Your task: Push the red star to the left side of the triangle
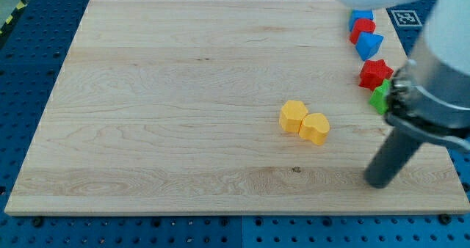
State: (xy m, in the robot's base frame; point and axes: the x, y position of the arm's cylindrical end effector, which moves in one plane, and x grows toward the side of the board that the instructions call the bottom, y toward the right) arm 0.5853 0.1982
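Wooden board, my tip touching nothing

Two yellow blocks, a hexagon and a heart, sit touching on a pale wooden board. Near the board's right edge lie a green block, a red block and a small blue block.

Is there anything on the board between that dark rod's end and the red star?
In the camera view, only the green block sits near that line from my tip to the red star; otherwise bare wood.
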